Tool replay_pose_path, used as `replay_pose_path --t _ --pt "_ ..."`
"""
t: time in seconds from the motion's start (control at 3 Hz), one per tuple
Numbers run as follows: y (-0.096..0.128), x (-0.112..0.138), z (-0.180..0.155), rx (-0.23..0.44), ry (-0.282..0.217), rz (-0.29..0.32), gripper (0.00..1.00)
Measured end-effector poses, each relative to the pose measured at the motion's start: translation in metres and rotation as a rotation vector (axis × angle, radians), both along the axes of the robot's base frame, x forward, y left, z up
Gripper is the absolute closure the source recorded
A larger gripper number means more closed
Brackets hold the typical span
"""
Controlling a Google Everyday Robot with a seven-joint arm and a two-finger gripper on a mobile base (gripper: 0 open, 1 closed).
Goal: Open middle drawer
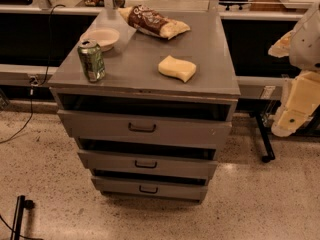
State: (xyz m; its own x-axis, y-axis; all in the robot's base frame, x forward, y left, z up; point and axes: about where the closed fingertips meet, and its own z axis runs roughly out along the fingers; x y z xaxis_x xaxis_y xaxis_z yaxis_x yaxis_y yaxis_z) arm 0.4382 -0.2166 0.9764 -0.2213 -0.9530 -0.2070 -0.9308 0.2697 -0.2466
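Middle drawer (147, 167) sits between the top drawer (142, 129) and bottom drawer (148, 189), front facing the camera, long axis left to right. Small handle (145, 164) dead centre, dark gap above, contents too dark to tell. Up on the grey worktop (145, 51): can (91, 60), bowl (103, 37), chip bag (152, 23), sponge (177, 67). Speckled floor (50, 184) below. Gripper (292, 115) hangs far right, well apart from the drawers; its state I cannot tell.

The middle drawer (175, 166) is matt grey metal, the floor (50, 194) glossy speckled stone, the gripper (295, 109) (far right) cream plastic.
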Motion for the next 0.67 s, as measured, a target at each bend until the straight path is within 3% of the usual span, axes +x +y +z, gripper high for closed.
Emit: replay_pose_path --t 0.33,0.67 --pt "0.001 0.001 0.000 0.000 -0.001 0.006 0.00" --pt "0.014 0.003 -0.020 0.048 -0.015 0.058 0.00"
